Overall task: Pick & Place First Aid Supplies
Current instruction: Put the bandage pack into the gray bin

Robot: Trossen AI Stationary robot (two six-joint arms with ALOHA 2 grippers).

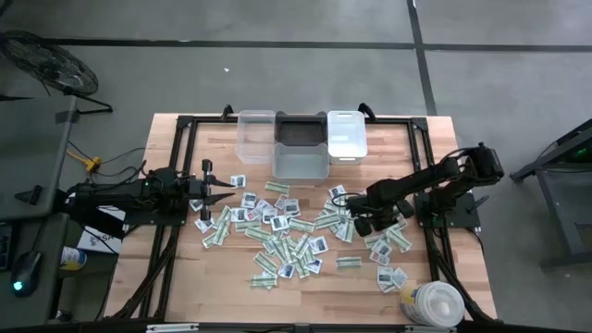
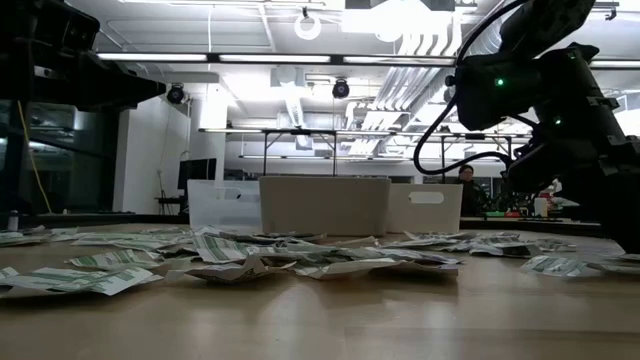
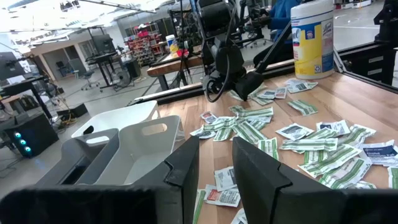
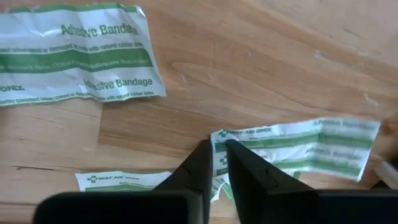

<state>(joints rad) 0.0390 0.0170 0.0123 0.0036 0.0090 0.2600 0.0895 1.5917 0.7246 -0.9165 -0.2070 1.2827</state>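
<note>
Lab or workshop (exposed ceiling ducts (image 2: 400, 75), workbenches (image 3: 109, 62)).

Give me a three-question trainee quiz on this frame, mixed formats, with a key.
1. True or false: the right gripper is down at the table with its jaws pinching the edge of a green-and-white bandage packet.
2. Multiple choice: where does the round white tub stand? A) inside a bin B) at the table's near right corner C) beside the left arm.
3. Fill in: the left gripper hangs over the ___ edge of the packet pile.

Key: 1 true; 2 B; 3 left
</note>
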